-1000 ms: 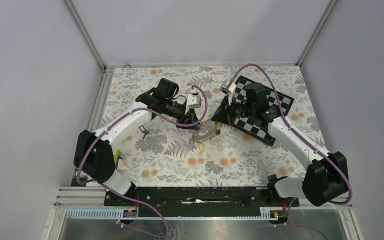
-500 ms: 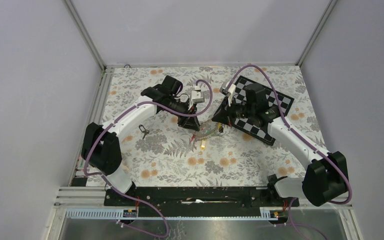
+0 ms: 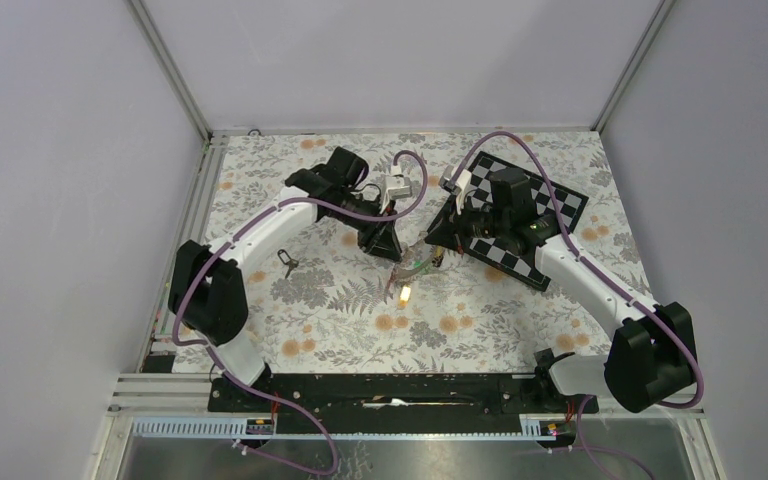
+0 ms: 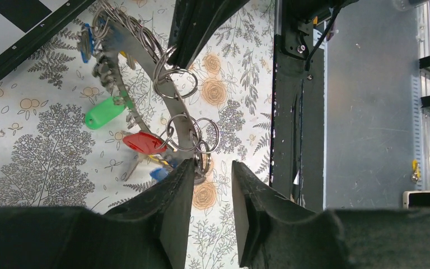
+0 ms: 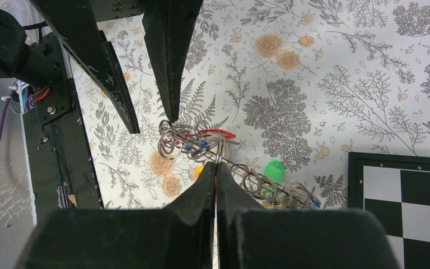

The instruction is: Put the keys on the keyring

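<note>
**A:** Where are we with the keyring (image 4: 137, 53)?

**B:** Our right gripper (image 5: 216, 167) is clamped on its thin edge, holding it over the floral mat (image 3: 340, 320) just beside the chequered board (image 5: 414, 196). Our left gripper (image 4: 211, 166) has its fingers apart with nothing between them. Its tips are just beside the small split rings (image 4: 199, 140) at the band's near end.

**A:** So the step, as we judge it, is working a key's split ring onto the band?

**B:** We think so. To do it well, we should keep the right clamp steady so the band does not swing, and bring the left tips in square to one ring only. Those rings overlap, and closing on two at once would likely snag the lot. We should close on the ring's wire, not the plastic head, which would let the key pivot.

**A:** And how does the thing look?

**B:** It is a broad, flat, curved grey band, shiny enough to throw glare. Strung on it are a green key (image 4: 103, 114), a red key (image 4: 143, 143) and a blue key (image 4: 159, 174), and a yellow key (image 3: 403, 293) shows bright in the overhead view. Thin wire rings loop through it all along.

**A:** Anything left out?

**B:** A small dark item (image 3: 287, 262) lies alone on the mat, well apart on the left arm's side. It may be a black key, though it is too small for us to be sure.
</note>
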Motion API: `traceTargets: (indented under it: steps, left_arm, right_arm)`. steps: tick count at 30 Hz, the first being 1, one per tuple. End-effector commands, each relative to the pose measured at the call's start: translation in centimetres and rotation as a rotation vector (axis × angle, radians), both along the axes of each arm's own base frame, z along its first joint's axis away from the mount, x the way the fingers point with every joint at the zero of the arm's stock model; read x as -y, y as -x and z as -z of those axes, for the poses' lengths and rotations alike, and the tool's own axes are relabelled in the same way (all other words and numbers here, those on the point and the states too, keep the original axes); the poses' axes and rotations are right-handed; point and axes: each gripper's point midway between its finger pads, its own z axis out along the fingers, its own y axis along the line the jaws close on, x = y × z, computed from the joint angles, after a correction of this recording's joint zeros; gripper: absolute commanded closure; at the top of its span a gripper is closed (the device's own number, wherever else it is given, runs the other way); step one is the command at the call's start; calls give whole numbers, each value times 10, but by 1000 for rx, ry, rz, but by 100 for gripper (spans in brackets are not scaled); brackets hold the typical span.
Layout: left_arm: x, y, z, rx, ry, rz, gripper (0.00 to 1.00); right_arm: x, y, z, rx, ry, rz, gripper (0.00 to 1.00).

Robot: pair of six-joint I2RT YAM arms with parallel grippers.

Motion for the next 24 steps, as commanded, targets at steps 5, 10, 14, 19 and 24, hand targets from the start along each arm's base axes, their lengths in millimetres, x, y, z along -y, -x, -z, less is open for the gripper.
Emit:
traceTargets:
  steps: [5,10,14,19,24]
  left_arm:
    - [7,-7,-12,-27,26,-10,68]
    - [7,-10,-7,-13,11,-16,71]
    - [7,-12,-1,-7,7,-37,67]
    - [9,-14,2,-16,14,-41,67]
    - [11,-12,5,-39,18,-34,70]
  right_arm:
    - [0,-5,-17,80,-28,-5,100]
    - [-1,-5,-17,75,-30,-6,100]
    - [-1,-5,-18,77,-32,-6,100]
    - [-1,-5,-17,74,-31,-6,100]
    - [0,-4,-16,72,-30,-4,100]
